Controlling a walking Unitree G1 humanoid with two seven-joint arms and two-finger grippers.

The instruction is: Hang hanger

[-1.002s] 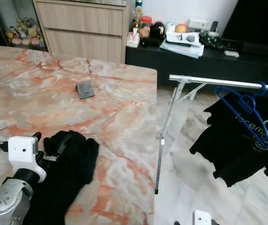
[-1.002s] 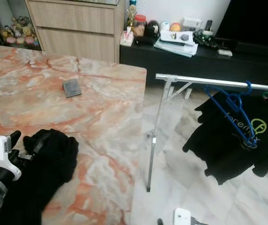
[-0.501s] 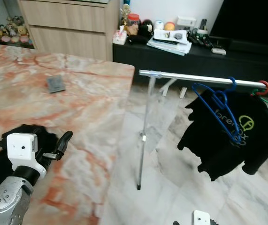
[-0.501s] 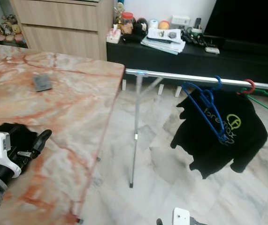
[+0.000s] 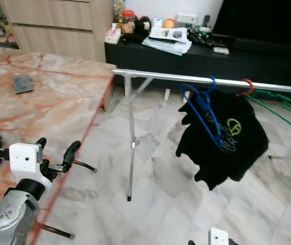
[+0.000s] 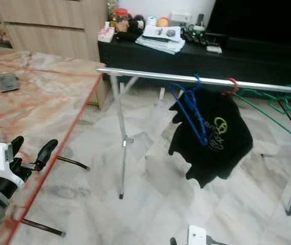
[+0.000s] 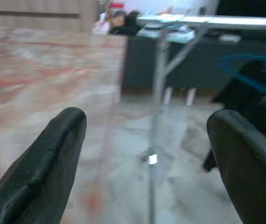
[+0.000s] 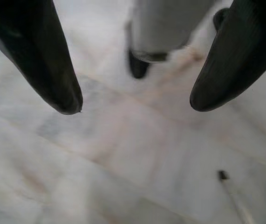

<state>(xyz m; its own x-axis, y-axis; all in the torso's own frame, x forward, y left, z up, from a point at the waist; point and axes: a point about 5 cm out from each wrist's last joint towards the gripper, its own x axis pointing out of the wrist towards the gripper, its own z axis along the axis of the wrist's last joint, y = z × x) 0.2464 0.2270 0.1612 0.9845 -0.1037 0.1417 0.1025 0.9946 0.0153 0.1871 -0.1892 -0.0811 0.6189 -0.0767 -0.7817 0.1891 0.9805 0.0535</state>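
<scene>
- Pale marble floor (image 5: 176, 204) fills the foreground of a living room, where the right end effector (image 8: 135, 105) hangs idle above the tiles, fingers spread and empty.
- Beside it, the left end effector (image 5: 56, 153) is raised over the edge of the pink-veined marble worktop (image 5: 43, 92), fingers apart and gripping nothing, aimed toward the rack, seemingly for a reach.
- Farther off, a blue hanger (image 5: 204, 115) hooks over the silver rail (image 5: 186, 79) of a clothes rack, tilted against a black T-shirt (image 5: 232, 140) hung on a red hook (image 5: 247, 87); green hangers (image 5: 283, 104) sit alongside.
- The shirt bears a yellow-green round logo; its lettering is too small to read.
- At the back, a low black cabinet (image 5: 186, 56) holds papers and clutter.
</scene>
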